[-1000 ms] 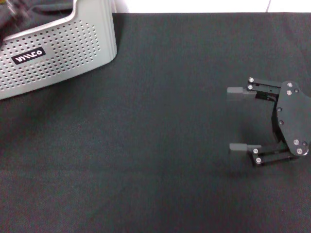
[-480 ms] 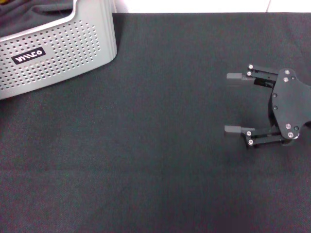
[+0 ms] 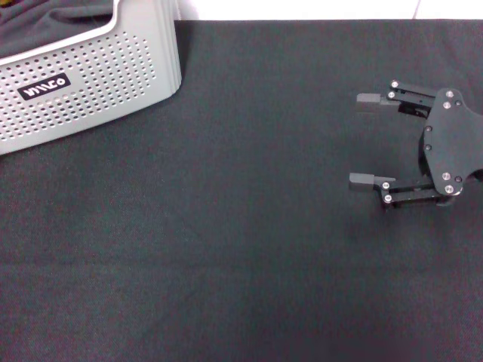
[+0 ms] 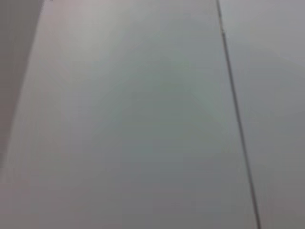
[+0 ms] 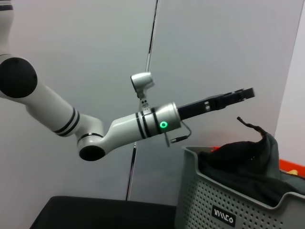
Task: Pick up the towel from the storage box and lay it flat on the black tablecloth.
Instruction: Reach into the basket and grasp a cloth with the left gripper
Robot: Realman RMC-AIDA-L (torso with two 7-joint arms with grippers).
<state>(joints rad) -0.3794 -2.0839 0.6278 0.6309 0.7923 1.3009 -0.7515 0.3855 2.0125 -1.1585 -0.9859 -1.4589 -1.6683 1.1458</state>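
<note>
Since a second ago your right gripper (image 3: 364, 139) has slid away from you across the black tablecloth (image 3: 226, 226), ending a little farther up the head view. Its upper finger has gone from mid-height to nearer the far edge of the cloth, and the lower finger has followed. A dark blur that covered the far-left corner of the storage box (image 3: 90, 83) a second ago is gone, and the box has not shifted.

Nearest you, the tablecloth fills the whole foreground and lies smooth. On your right the right gripper hovers over it with its two fingers spread wide apart and nothing between them, pointing towards your left.

Farther off at your far left stands the storage box. Its black label (image 3: 44, 86) carries white lettering that looks like "MISCO", though you cannot read it for certain. Dark grey-green cloth, the towel (image 5: 248, 164), is heaped inside the box, and in the right wrist view one corner of it pokes up above the rim.

In that same view your left gripper (image 5: 238, 95) hangs in the air above the box, its white arm reaching in with a green ring lit on the wrist. You cannot tell whether its fingers are parted or closed.
</note>
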